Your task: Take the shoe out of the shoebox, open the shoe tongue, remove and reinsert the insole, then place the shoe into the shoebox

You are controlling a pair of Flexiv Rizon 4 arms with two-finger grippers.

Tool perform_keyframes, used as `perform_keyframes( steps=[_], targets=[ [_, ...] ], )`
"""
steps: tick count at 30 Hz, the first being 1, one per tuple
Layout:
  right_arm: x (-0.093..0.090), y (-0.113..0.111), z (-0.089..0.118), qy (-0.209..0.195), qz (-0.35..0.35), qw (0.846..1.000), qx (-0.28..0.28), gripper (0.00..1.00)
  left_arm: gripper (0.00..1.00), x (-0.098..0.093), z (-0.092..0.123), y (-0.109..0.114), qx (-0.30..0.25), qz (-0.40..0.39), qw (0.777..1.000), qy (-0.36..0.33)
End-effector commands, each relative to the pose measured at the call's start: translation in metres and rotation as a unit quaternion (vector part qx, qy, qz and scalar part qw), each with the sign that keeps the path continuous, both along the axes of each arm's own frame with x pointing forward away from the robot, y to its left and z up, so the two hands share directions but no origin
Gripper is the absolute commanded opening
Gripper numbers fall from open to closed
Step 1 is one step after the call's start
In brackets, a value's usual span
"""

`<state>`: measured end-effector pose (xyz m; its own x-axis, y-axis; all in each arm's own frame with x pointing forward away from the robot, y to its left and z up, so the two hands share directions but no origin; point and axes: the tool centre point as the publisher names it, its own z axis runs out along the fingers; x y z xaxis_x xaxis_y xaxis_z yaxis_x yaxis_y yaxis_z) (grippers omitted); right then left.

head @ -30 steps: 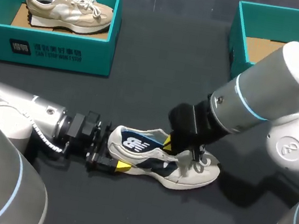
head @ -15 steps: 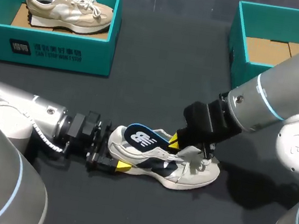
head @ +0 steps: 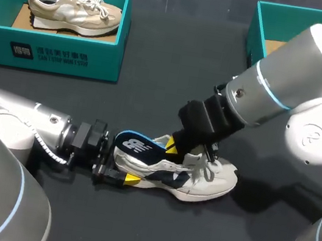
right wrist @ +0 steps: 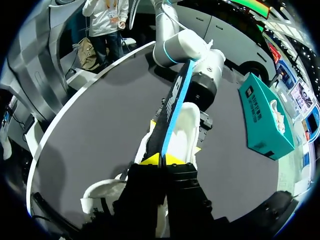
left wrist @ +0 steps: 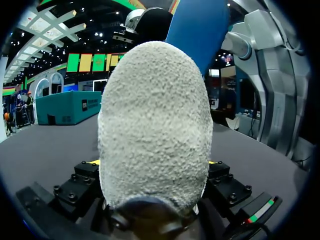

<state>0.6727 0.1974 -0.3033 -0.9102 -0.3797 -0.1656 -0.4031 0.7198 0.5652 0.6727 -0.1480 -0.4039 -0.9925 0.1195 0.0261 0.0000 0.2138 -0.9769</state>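
Clamping shoe (head: 203,182) by heel with left gripper (head: 116,175), out of shoebox (head: 256,45). Pinching half-out insole (head: 135,147) with right gripper (head: 172,146). Boxing not done.

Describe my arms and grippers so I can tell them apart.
The left arm and right arm are silver-grey rounded tubes with light-blue joint rings; the left's wrist has a coiled white cable. The left gripper and right gripper are black, yellow-tipped.

Seen heel-on, the shoe (left wrist: 155,125) shows between the fingers of my left gripper (head: 119,166) clamped on it. My right arm (head: 278,84) covers part of the right shoebox (head: 259,35). The front end of the insole (right wrist: 175,100) is still inside the shoe.
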Motion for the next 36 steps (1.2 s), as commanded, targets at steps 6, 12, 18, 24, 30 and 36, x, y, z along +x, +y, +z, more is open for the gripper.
perform_keyframes(
  steps=[6, 12, 18, 24, 30, 36],
  targets=[
    [0.010, 0.025, -0.012, 0.025, -0.010, 0.996, -0.087, 0.00, 0.00, 0.000, -0.001, -0.001, 0.000, 0.000, 1.000, 0.000],
    [0.009, 0.025, -0.014, 0.030, -0.014, 0.995, -0.098, 0.00, 0.00, 0.000, -0.001, -0.001, 0.000, 0.000, 1.000, 0.000],
    [0.005, 0.019, -0.007, 0.028, -0.041, 0.992, -0.114, 0.27, 0.00, 0.000, -0.001, -0.001, 0.000, 0.000, 1.000, 0.000],
    [0.005, 0.017, -0.001, 0.049, -0.058, 0.988, -0.136, 0.45, 0.00, 0.000, -0.001, -0.001, 0.000, 0.000, 1.000, 0.000],
    [0.008, 0.015, 0.003, 0.090, -0.072, 0.983, -0.144, 0.55, 0.00, 0.000, -0.001, -0.001, 0.000, 0.000, 1.000, 0.000],
    [0.014, 0.018, 0.005, 0.130, -0.080, 0.976, -0.158, 0.57, 0.00, 0.000, -0.001, -0.001, 0.000, 0.000, 1.000, 0.000]
  ],
)
